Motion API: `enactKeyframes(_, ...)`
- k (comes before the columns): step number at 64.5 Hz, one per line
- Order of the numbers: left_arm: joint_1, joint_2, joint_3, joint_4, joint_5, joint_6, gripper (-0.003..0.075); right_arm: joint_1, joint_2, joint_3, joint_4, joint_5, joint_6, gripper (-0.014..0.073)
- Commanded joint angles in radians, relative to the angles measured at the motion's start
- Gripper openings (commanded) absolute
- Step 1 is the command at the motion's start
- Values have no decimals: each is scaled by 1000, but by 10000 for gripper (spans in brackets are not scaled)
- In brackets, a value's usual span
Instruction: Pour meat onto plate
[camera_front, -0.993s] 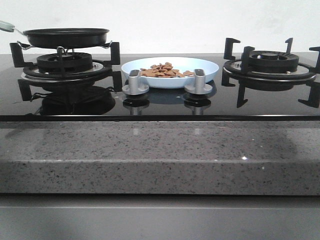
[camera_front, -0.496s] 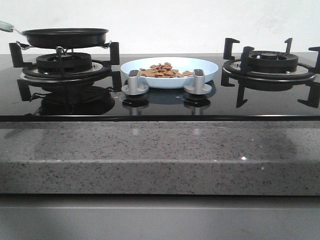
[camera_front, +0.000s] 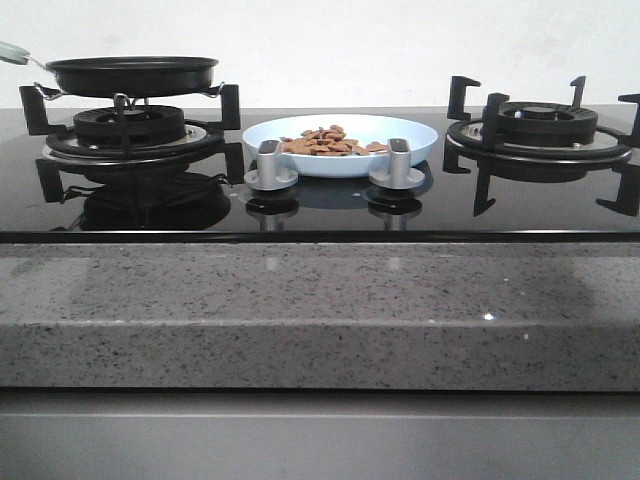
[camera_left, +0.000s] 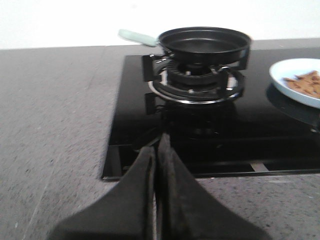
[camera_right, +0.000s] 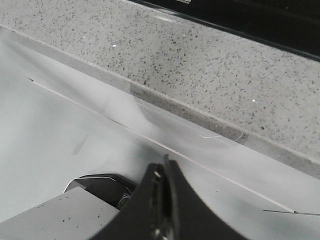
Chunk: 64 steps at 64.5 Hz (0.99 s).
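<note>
The pale blue plate (camera_front: 420, 141) sits on the black glass hob between the two burners, with the reddish-brown meat (camera_front: 328, 141) piled in it. Its edge and some meat (camera_left: 306, 83) show in the left wrist view on the plate (camera_left: 280, 73). The black frying pan (camera_front: 132, 74) stands on the left burner, looking empty in the left wrist view (camera_left: 204, 42). My left gripper (camera_left: 158, 145) is shut and empty, over the counter near the hob's front left corner. My right gripper (camera_right: 164, 167) is shut and empty, in front of the counter's front edge. Neither gripper shows in the front view.
Two silver knobs (camera_front: 271, 166) (camera_front: 397, 166) stand in front of the plate. The right burner (camera_front: 540, 135) has a bare black grate. The pan's pale green handle (camera_left: 136, 36) points back left. The speckled grey stone counter (camera_front: 320, 310) runs along the front.
</note>
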Motion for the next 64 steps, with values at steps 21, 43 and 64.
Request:
enactKeyframes(21, 11, -178, 270, 56, -465, -120, -20, -2, 4, -21, 23, -49, -5, -69)
enactKeyframes(43, 11, -178, 299, 60, -535, -120, -20, -2, 3, -21, 23, -46, -5, -69)
enactKeyframes(64, -24, -178, 299, 60, -535, -120, -20, -2, 3, -21, 23, -46, -5, -69)
